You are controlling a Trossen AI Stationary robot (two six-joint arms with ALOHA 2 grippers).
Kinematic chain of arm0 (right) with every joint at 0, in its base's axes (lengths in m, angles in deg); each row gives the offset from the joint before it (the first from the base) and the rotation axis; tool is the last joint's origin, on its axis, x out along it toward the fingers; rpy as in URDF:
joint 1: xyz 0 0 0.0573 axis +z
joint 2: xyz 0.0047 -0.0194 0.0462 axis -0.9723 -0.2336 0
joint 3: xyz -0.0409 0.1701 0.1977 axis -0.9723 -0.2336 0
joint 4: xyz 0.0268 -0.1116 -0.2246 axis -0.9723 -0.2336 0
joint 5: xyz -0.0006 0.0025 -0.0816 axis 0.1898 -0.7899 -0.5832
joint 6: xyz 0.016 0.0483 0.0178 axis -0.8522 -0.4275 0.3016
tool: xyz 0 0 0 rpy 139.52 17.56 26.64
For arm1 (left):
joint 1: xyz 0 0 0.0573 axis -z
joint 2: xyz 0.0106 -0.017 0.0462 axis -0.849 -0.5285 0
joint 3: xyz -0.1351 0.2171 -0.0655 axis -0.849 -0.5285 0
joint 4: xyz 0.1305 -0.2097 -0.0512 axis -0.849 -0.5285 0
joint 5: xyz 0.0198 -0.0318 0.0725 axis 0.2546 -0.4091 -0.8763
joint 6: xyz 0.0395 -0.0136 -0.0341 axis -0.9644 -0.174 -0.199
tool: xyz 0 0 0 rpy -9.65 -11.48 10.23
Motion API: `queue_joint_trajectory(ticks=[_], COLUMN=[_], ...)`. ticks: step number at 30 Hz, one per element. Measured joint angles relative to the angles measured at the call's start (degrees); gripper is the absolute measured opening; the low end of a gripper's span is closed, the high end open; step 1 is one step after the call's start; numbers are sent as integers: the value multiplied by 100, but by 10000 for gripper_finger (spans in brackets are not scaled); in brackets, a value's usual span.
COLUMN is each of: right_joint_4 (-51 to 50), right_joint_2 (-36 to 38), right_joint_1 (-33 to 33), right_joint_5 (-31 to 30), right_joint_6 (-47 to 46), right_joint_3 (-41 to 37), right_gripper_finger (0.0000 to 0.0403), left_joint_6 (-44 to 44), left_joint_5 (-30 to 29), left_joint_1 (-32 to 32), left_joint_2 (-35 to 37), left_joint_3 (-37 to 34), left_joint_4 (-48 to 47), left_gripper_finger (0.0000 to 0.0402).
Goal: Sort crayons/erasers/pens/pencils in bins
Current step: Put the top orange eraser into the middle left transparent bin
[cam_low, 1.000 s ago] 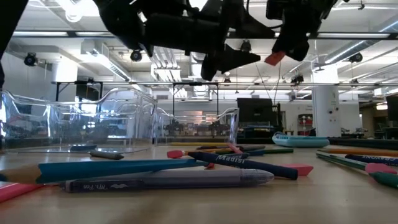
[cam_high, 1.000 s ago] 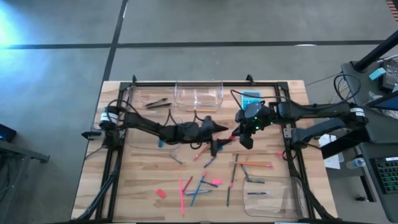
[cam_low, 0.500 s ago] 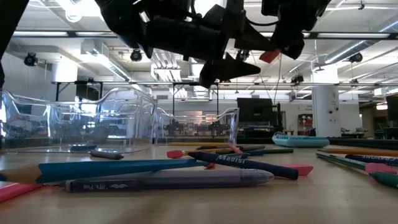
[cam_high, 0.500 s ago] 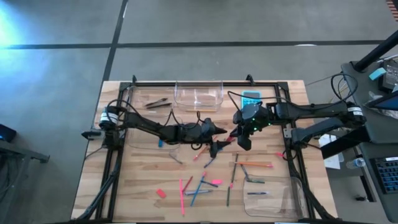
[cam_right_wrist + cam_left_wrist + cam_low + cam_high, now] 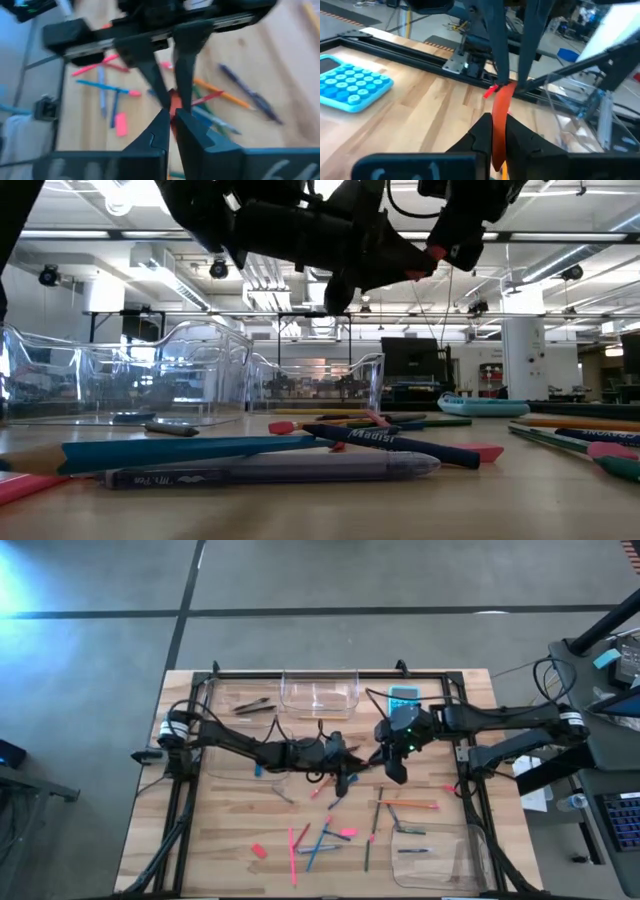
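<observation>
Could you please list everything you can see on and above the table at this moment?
table: one, light wood, under a black frame
bins: four, clear, two at the back, one left of centre, one front right
calculator: one, turquoise, back right
pens, pencils and crayons: many, mixed colours, scattered centre and front
loose erasers: at least two, pink, front of the table
held eraser: one, red-pink, in the air above the centre
left end effector: dark, shut on one end of the held eraser
right end effector: dark, shut on its other end
</observation>
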Motion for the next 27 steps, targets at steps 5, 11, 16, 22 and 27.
queue_joint_trajectory(ticks=[5, 11, 16, 22, 27], right_joint_4=[-449, -634, -631, -627, -451], right_joint_2=[119, 271, 252, 252, 232], right_joint_1=[178, 499, 697, 729, 730], right_joint_5=[98, 58, 15, -575, -725], right_joint_6=[32, -60, -76, -64, 35], right_joint_3=[196, 251, 28, -131, -131], right_gripper_finger=[64, 107, 140, 161, 162], left_joint_6=[-217, -356, 208, 1373, 1749], left_joint_5=[-62, -583, -1056, -1463, -1490], left_joint_1=[-15, 22, 104, 262, 260], left_joint_2=[629, 1935, 2922, 3475, 3518], left_joint_3=[112, 138, 125, 7, -286], left_joint_4=[-1498, -4352, -7035, -9707, -10184], left_gripper_finger=[7, 6, 6, 6, 39])
